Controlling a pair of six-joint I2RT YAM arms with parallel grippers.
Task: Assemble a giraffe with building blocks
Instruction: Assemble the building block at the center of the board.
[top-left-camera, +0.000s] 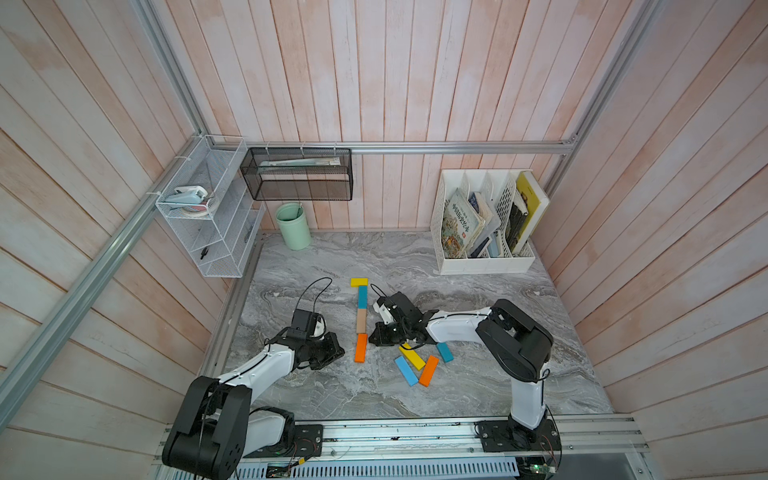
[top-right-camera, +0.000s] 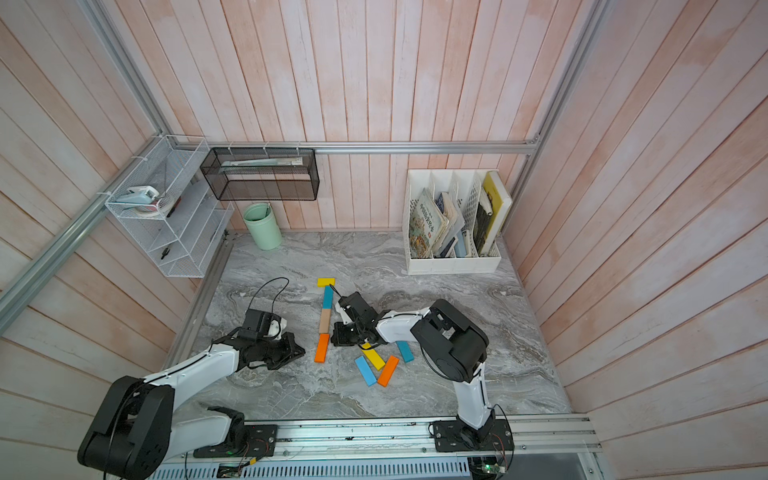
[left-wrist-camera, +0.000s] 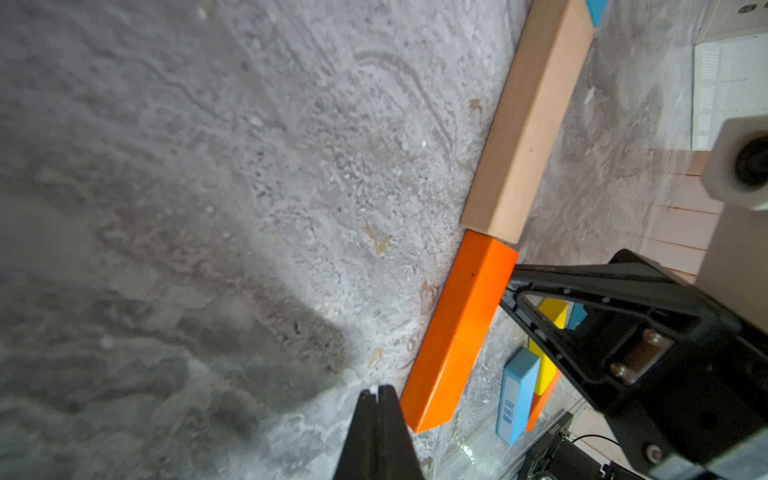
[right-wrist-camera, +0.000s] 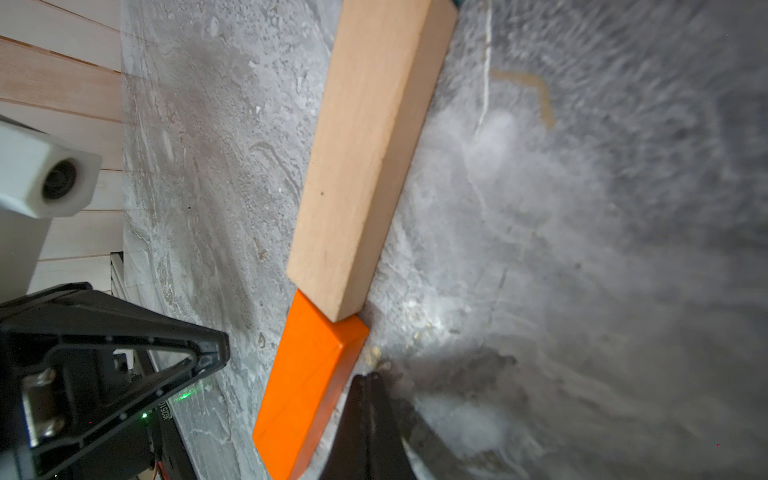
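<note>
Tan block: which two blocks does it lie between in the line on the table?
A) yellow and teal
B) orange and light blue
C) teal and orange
C: in a top view the tan block lies in line between the teal block and the orange block.

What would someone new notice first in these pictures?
Bright blocks lie lined up on the marble table: yellow block crosswise, then teal block, tan block, orange block. The shut left gripper and right gripper flank the orange block. Four loose blocks lie scattered by the right arm.
</note>
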